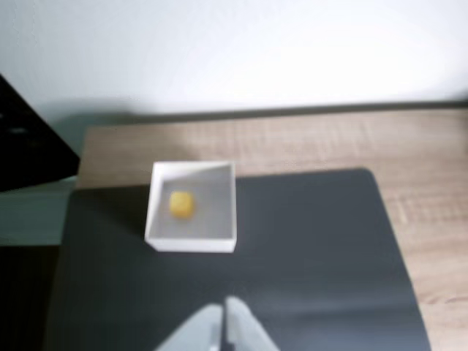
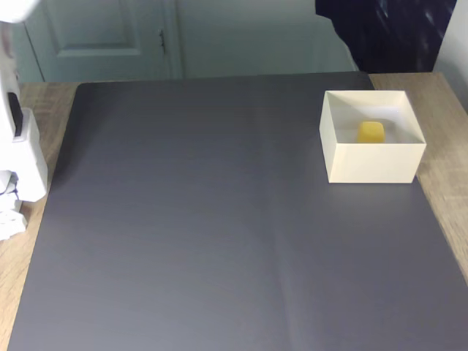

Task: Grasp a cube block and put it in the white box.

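Down at the bottom edge of the wrist view, the gripper (image 1: pixel 223 322) pokes into frame, its two pale fingers pressed together at the tips with nothing between them: clenched and empty, as far as this soft, blurry shot lets me judge. It hangs over the dark mat (image 1: pixel 307 248), which fills the lower half of that picture.

Moving up the frame, left of centre, there's the white box (image 1: pixel 191 240), sitting square on the mat near its far edge. And inside it, the cube block (image 1: pixel 182 204), bright yellow, resting on the pale floor of the box, a little toward the left wall and apart from all four walls.

The fixed view agrees: the white box (image 2: pixel 373 162) stands in the upper right of the frame at the mat's right side, and the cube block (image 2: pixel 371 131) lies inside, toward the back wall.

Beyond the mat, the wooden table (image 1: pixel 307 142) runs to a pale wall. In the fixed view the arm's white base (image 2: pixel 18 157) stands at the left edge.
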### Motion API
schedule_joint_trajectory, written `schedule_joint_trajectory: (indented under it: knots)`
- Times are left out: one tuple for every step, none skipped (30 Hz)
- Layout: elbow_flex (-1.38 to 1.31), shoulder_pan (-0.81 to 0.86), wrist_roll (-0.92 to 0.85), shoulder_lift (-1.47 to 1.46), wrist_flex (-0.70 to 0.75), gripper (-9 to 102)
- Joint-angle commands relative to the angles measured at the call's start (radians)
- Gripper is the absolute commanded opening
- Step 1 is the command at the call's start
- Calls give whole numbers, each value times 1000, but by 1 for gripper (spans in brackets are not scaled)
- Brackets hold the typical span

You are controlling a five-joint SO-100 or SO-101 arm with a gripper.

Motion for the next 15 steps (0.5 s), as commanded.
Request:
schedule_joint_trajectory:
  knots:
    - [325, -18, -8, 242, -63, 0]
    - [382, -28, -8, 278, -74, 0]
    - [440, -37, -9, 311, -92, 0]
    - [503, -43, -17, 350, -118, 0]
    - [565, -48, -28, 387, -146, 0]
    - [621, -51, -32, 423, -175, 0]
    - [678, -51, -41, 460, -195, 0]
    - [729, -46, -48, 497, -210, 0]
    - [784, -40, -54, 538, -233, 0]
    - [841, -31, -58, 578, -255, 0]
    - [890, -25, -64, 617, -275, 0]
    - [931, -21, -66, 650, -296, 0]
    - [966, -20, -71, 680, -311, 0]
    - [1002, -15, -75, 710, -319, 0]
    - [1042, -12, -78, 742, -333, 0]
